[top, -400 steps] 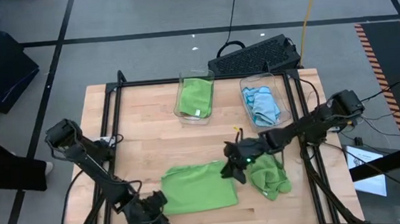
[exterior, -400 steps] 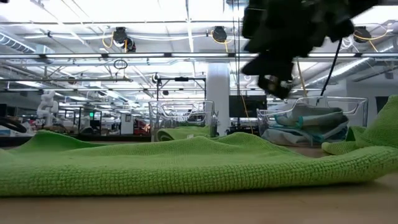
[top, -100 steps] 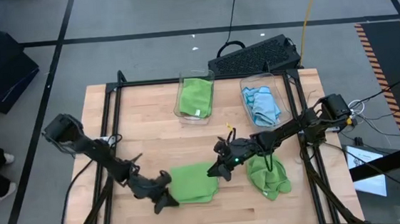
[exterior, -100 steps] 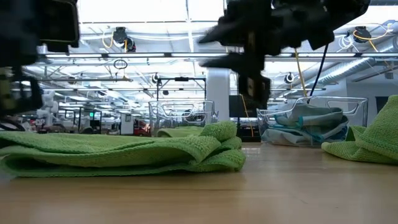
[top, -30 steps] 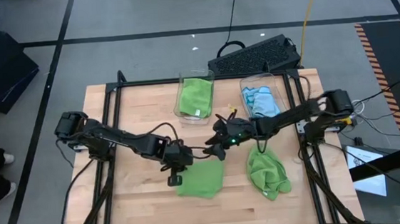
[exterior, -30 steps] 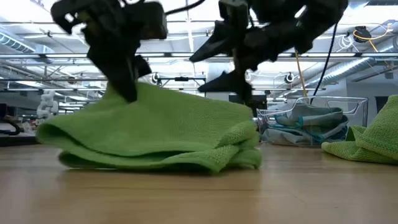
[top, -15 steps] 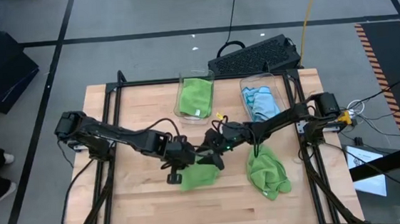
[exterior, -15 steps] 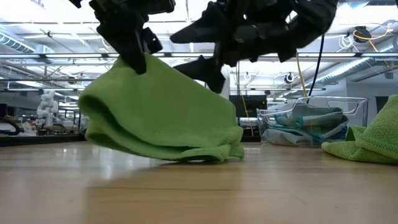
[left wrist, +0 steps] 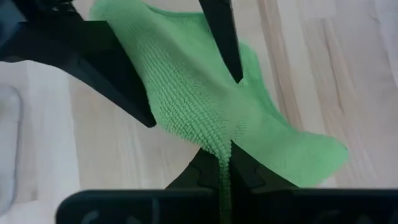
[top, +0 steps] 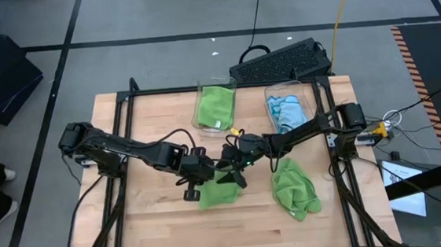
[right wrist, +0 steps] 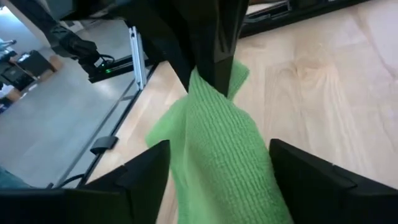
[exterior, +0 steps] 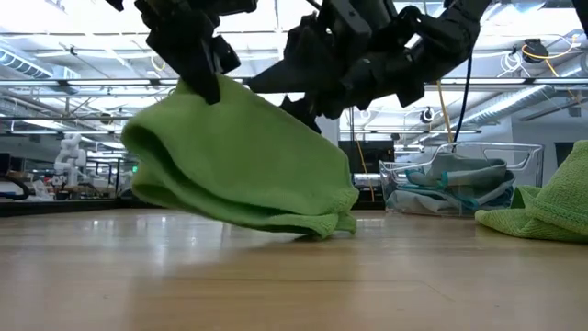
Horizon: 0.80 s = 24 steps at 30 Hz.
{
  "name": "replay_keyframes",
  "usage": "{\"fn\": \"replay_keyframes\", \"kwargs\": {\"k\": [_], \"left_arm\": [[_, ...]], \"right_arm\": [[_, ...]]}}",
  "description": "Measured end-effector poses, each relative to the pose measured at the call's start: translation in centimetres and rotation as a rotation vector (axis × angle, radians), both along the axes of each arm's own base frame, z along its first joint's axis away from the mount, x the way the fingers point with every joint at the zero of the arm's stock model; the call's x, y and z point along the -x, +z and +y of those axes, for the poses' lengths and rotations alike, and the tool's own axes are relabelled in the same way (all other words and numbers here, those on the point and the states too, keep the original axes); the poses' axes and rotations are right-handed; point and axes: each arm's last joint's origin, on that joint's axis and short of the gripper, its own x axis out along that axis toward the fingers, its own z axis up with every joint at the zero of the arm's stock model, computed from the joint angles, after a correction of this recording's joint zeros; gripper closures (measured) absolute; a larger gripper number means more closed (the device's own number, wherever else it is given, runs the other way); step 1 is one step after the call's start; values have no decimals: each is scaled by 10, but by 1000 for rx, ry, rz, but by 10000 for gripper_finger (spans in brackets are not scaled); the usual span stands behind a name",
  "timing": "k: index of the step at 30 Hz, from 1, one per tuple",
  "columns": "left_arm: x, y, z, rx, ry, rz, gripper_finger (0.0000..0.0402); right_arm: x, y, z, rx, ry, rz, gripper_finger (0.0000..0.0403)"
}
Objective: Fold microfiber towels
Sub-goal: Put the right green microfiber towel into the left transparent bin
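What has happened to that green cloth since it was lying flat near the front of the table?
The left gripper pinched the green cloth, folded it smaller, and has carried it toward the table's middle, lifting one side. The right gripper, open, moved in beside it. The crumpled green cloth and both bins stayed put.

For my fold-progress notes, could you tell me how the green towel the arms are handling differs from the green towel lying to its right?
The handled towel is folded and pinched up by the shut left gripper; the other towel lies crumpled, untouched. The open right gripper straddles only the handled one. Both are lime green.
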Motion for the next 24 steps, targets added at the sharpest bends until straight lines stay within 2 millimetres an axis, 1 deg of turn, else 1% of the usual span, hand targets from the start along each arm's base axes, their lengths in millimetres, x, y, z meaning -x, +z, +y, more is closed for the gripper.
{"fn": "replay_keyframes", "kwargs": {"k": [3, 6, 10, 14, 15, 18, 20, 22, 24], "left_arm": [[3, 6, 1, -12, 8, -23, 395], [5, 13, 3, -26, 14, -55, 395], [9, 19, 4, -37, 26, -74, 397], [9, 20, 5, -40, 52, -81, 389], [9, 20, 5, -33, 68, -81, 388], [10, 22, 5, -2, 127, -84, 384], [10, 22, 5, 23, 141, -70, 371], [14, 25, 5, 57, 171, -65, 340], [21, 33, 8, 71, 260, -71, 298]], "right_arm": [[0, 1, 0, 4, 2, -15, 170], [0, 1, 0, 4, 2, -13, 215], [0, 2, 1, -10, 22, -13, 292], [0, 3, 2, -55, 57, -10, 379], [0, 4, 2, -64, 62, -9, 389], [2, 9, 2, -107, 48, 1, 389], [3, 15, 2, -114, 45, -3, 393], [6, 23, 0, -101, 40, -13, 396], [8, 28, -3, -87, 30, -16, 396]]}}
